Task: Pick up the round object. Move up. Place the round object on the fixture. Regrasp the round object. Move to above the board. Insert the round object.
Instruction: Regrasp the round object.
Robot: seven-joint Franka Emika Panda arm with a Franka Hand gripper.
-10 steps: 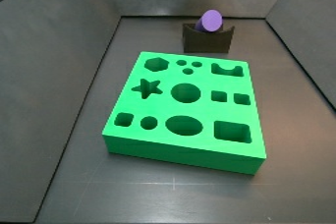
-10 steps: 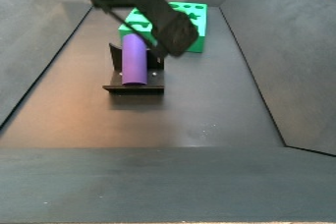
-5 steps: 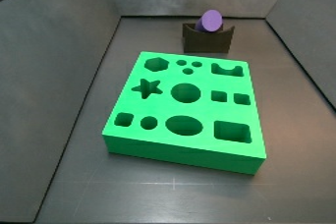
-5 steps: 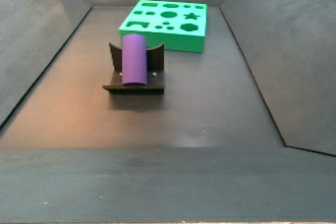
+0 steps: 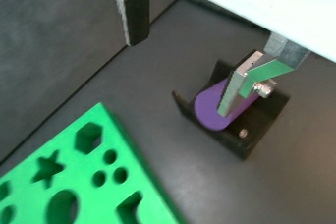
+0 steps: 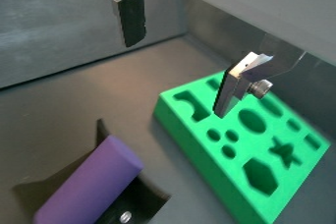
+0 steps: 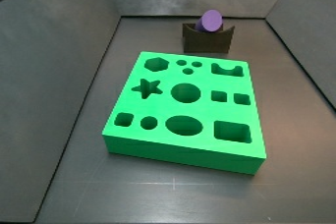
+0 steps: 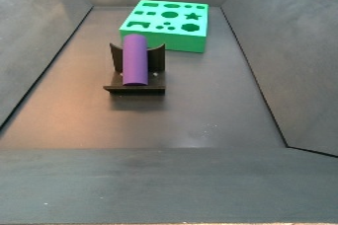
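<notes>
The purple round object (image 7: 211, 20) lies in the notch of the dark fixture (image 7: 207, 39), beyond the green board (image 7: 184, 105). In a side view it shows lengthwise (image 8: 134, 59) on the fixture (image 8: 134, 86), with the board (image 8: 168, 24) behind. My gripper is above the frame in both side views. In both wrist views the gripper (image 5: 188, 56) (image 6: 182, 56) is open and empty, high above the floor. The round object (image 5: 210, 110) (image 6: 85, 184) sits well below it on the fixture (image 5: 256, 130). The board (image 5: 66, 179) (image 6: 250, 135) lies beside it.
Dark grey walls (image 7: 66, 41) enclose the floor on all sides. Bare dark floor (image 8: 172, 160) stretches in front of the fixture.
My gripper has risen away from the fixture and out of both side views. The round object stays in the fixture's notch.
</notes>
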